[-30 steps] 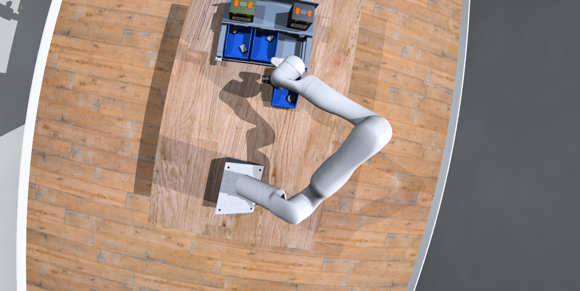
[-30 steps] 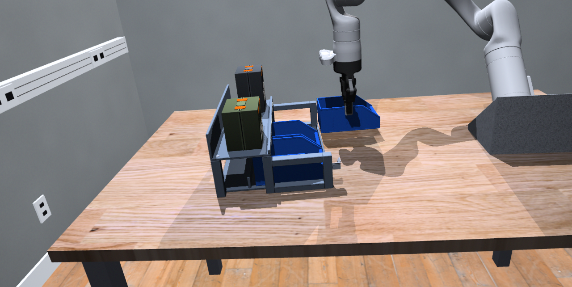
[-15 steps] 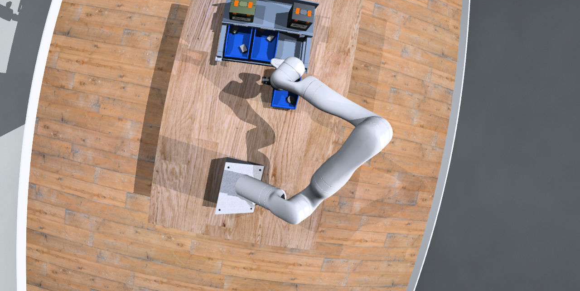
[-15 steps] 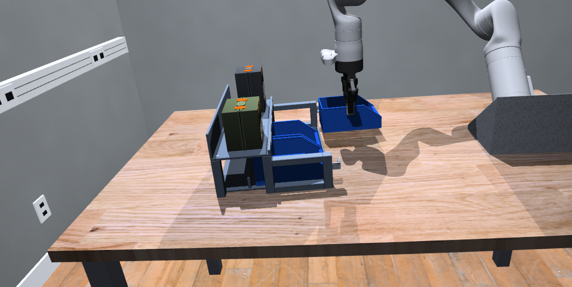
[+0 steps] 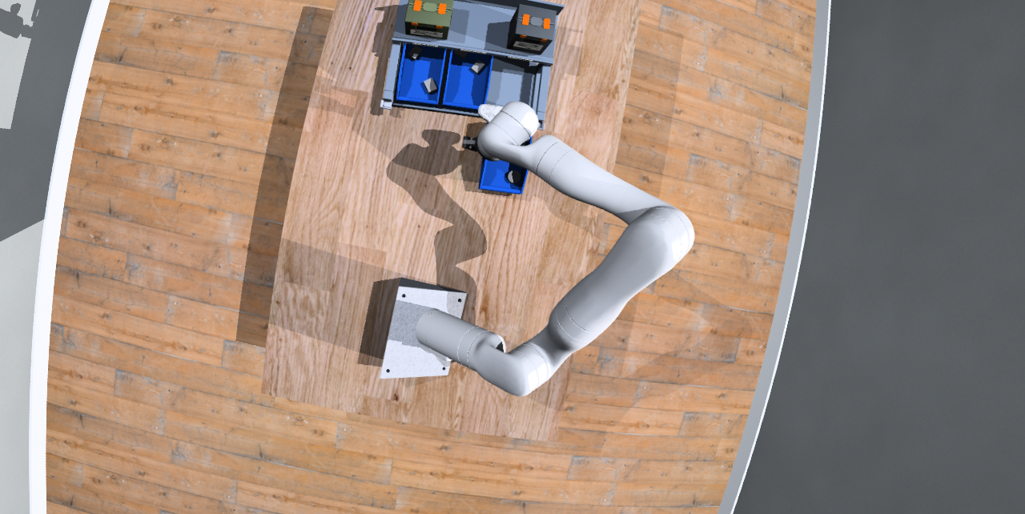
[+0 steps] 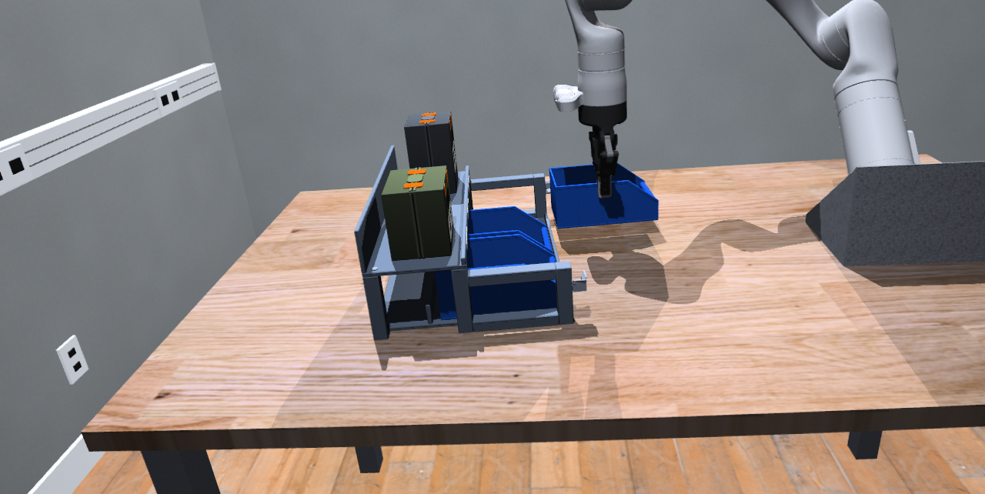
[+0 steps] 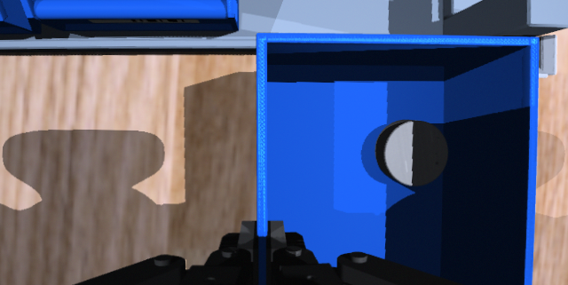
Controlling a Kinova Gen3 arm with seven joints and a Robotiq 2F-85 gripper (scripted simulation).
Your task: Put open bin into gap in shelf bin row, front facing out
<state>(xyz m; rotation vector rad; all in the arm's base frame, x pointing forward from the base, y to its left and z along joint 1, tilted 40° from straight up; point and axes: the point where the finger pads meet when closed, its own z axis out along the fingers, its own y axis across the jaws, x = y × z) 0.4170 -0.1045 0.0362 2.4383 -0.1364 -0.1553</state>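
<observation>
Open blue plastic bin [image 7: 311,152], closed back towards grey metal shelf [image 6: 370,263], side wall clamped in black pincer [image 7: 262,232].
</observation>
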